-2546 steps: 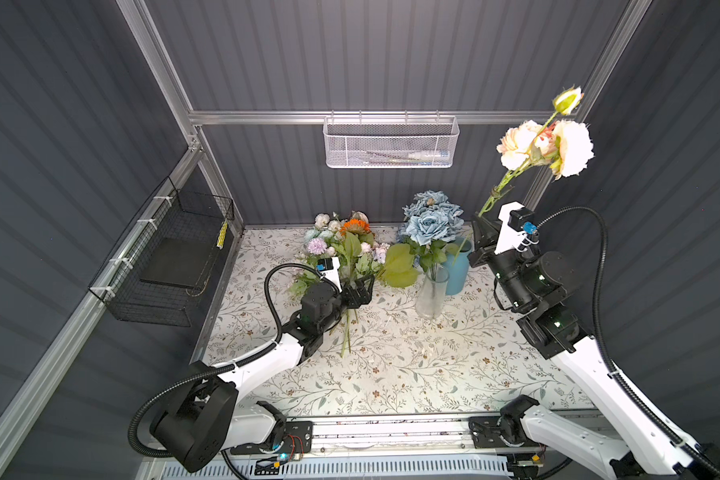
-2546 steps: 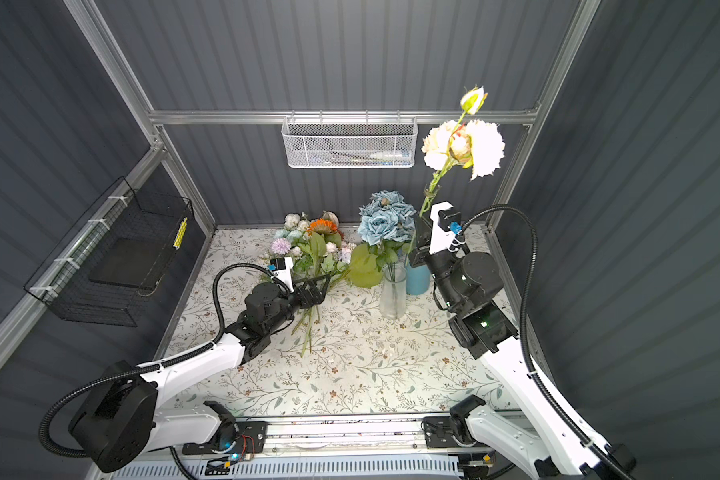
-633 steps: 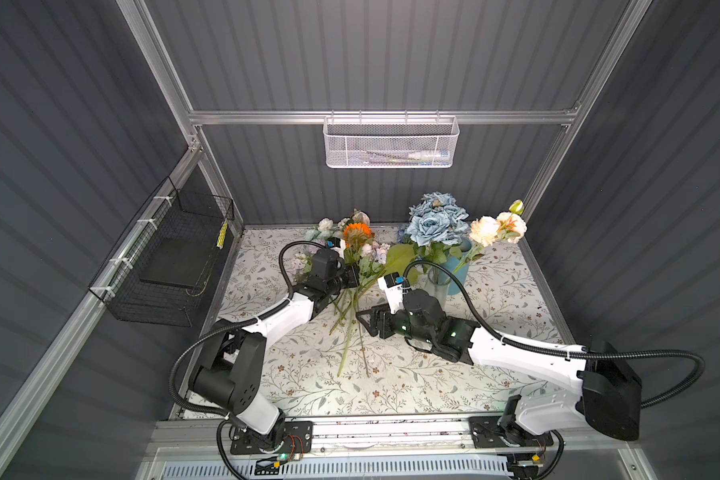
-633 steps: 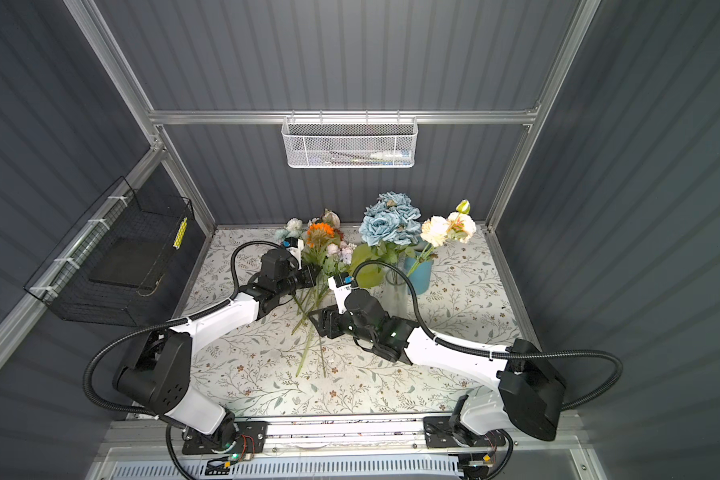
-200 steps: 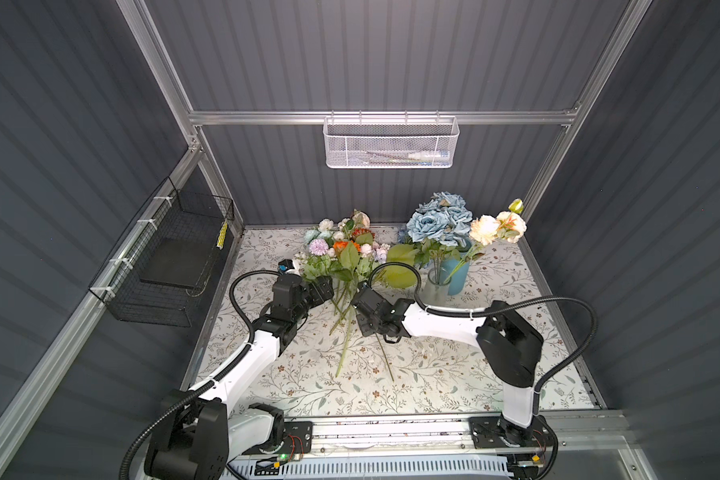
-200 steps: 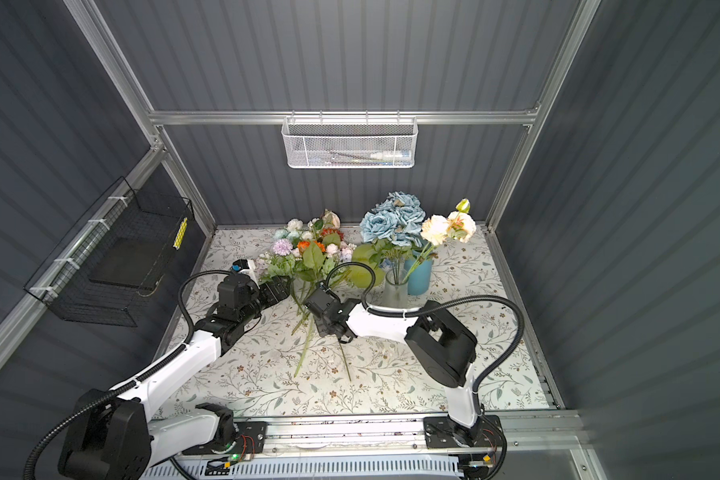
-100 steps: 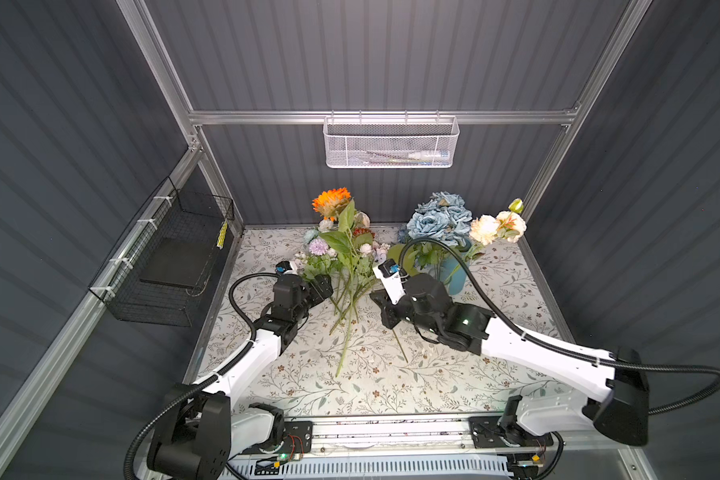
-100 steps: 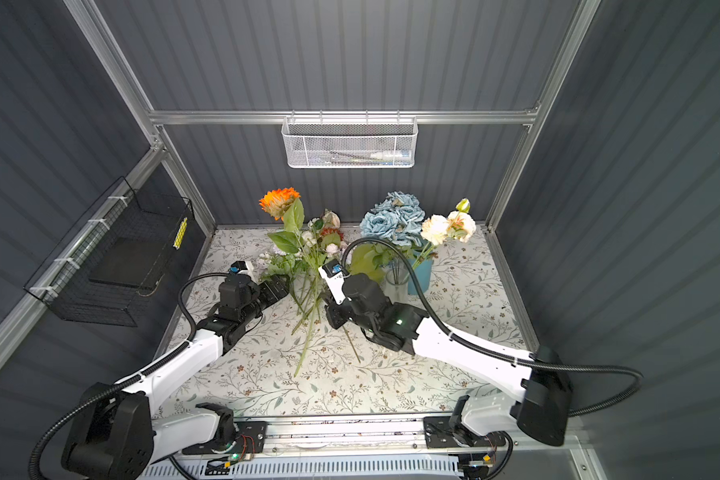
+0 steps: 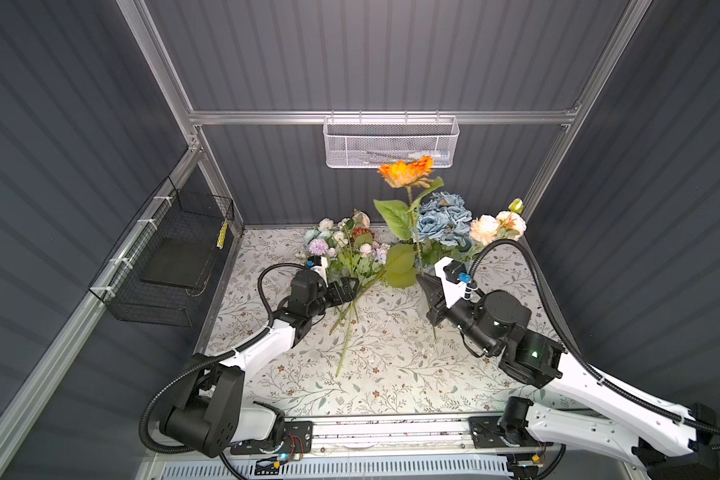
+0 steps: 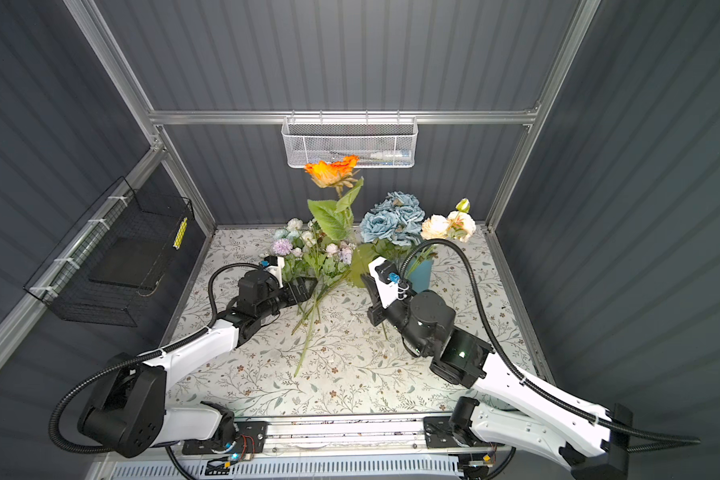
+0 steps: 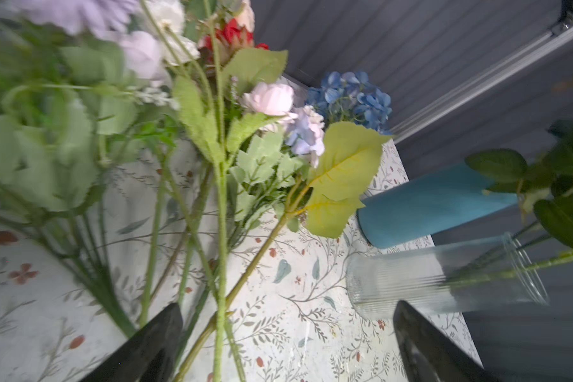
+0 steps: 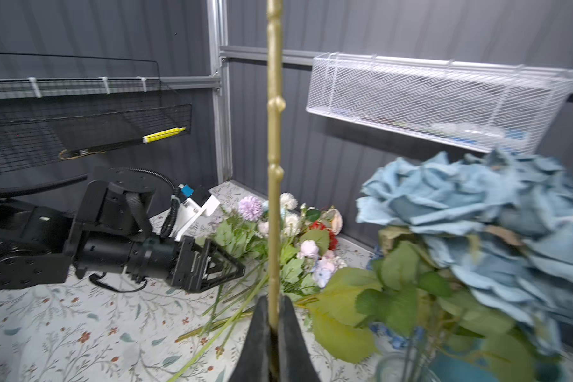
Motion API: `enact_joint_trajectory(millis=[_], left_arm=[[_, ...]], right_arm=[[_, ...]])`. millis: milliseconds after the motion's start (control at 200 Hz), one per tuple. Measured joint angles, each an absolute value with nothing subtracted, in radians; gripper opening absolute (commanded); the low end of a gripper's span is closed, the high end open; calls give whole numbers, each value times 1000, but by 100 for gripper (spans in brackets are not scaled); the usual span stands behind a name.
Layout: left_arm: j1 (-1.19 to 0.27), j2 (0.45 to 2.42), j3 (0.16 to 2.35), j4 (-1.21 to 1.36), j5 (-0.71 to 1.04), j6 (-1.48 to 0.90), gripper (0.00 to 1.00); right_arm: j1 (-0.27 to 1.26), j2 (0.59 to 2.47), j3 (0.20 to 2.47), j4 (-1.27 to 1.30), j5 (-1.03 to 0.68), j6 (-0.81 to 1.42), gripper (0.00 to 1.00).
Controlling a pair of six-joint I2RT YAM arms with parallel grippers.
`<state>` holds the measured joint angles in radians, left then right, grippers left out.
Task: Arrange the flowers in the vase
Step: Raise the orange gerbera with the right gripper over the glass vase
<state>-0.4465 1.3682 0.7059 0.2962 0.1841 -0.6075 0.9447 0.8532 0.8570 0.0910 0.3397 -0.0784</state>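
Right wrist view: right gripper [image 12: 273,317] clamped on a yellow-green stem that runs straight up out of frame
Held flower: orange flower [image 9: 406,172] with big green leaves, upright in both top views, bloom up in front of the white mesh basket [image 9: 389,141]
Step in hand: my read is carry of one picked stem toward the vase, insertion not yet done
Vase: clear ribbed glass vase [image 11: 444,281] just beside the blue cylinder vase [image 11: 434,205]; blue roses [image 12: 497,211] and a peach spray [image 9: 497,224] already stand up there, which container each sits in I cannot tell
Stem tail: lower end hangs below the right gripper over the table [image 9: 391,374], off to the side of the glass rim, not above it
Left gripper: left gripper [image 9: 346,289] jaws spread wide, holding nothing, low over the stems of the loose flowers [image 9: 350,253]
Loose flowers: lilac, white, pink and red sprays lying on the floral cloth, heads toward the back wall
Next move needs: lift so the stem tip clears the rim, centre it over the glass mouth, lower between the stems already in, then release
Risk: crowded opening, leaves may snag the roses
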Motion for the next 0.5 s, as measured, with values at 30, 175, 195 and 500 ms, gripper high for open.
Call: enact_joint_trajectory(millis=[30, 175, 195, 500], left_arm=[[-460, 1376, 713, 296, 184, -601, 100], [-488, 1409, 724, 296, 184, -586, 99], [-488, 1413, 724, 296, 184, -585, 99], [-489, 1423, 736, 292, 184, -579, 100]], right_arm=[[929, 833, 846, 92, 348, -82, 0], [832, 748, 784, 116, 366, -87, 0], [810, 736, 775, 121, 366, -85, 0], [627, 729, 767, 249, 300, -68, 0]])
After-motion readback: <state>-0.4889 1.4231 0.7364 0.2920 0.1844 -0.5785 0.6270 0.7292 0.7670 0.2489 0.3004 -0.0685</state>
